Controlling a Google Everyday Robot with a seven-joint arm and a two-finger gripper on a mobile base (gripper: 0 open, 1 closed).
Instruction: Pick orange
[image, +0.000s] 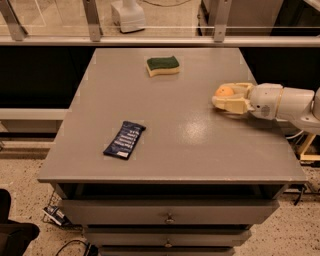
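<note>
Your gripper (219, 95) is clasping the orange (224, 90) near the table's (170, 90) right edge.
Near finger (229, 104) is hiding its lower half; arm (295, 103) is running off-frame.

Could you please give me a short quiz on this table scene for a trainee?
1. True or false: the sponge lies on the far part of the table.
2. Which thing is closest to the gripper? A) orange B) sponge C) blue packet
3. Fill in: as seen in the picture, the gripper reaches in over the table's ___ edge.
Key: 1 true; 2 A; 3 right.
</note>
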